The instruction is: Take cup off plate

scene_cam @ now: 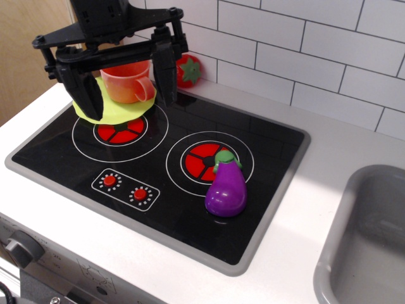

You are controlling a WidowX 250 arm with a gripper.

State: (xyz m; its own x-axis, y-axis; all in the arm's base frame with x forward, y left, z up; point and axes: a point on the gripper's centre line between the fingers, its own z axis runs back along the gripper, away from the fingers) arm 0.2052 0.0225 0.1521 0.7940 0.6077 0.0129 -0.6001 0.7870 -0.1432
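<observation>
The orange-red cup (pixel 126 81) stands upright on the lime yellow-green plate (pixel 117 111), its loop handle pointing right toward the front. The plate lies over the back of the left burner of the black toy stove. My black gripper (pixel 126 88) is open, with one finger (pixel 87 93) left of the cup and the other finger (pixel 166 77) right of it. The fingers are in the air above and in front of the cup without touching it. The gripper body hides the cup's rim at the back.
A red tomato toy (pixel 189 70) sits against the white tiled wall behind the stove. A purple eggplant toy (pixel 226 189) lies on the right burner (pixel 205 161). Two red knobs (pixel 125 189) are at the stove front. A grey sink (pixel 370 240) is at the right.
</observation>
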